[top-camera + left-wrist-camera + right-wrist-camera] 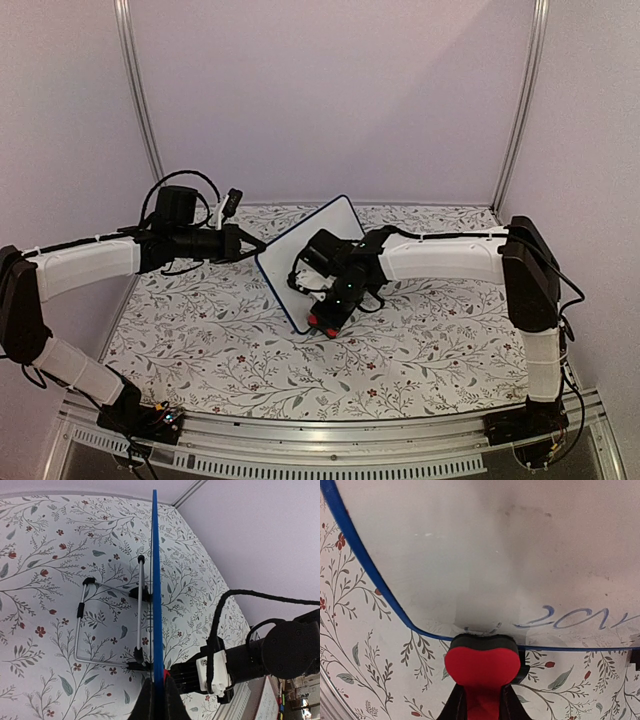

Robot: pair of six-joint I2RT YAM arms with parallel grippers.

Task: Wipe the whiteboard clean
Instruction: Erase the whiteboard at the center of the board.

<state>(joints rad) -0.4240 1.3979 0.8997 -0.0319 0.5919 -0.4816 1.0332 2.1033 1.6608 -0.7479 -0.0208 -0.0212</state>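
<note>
small white board with blue frame point(305, 255) stands tilted mid-table | left pincer point(159, 685) grips its left edge | right pincer point(481, 700) holds red eraser block point(481, 662) at near rim | risk: eraser slips off rim, blue writing point(565, 617) gets missed; hard push tips board

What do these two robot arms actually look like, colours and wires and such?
The left arm and right arm match: white tube-like covers between chunky black joints, black wrist units, loose black cables looping around them. The jaws are slim, black and tapered, with stitched-looking edges.

Even, soft overhead light; shadows faint; wrist views curved at edges, foreground blurred.
</note>
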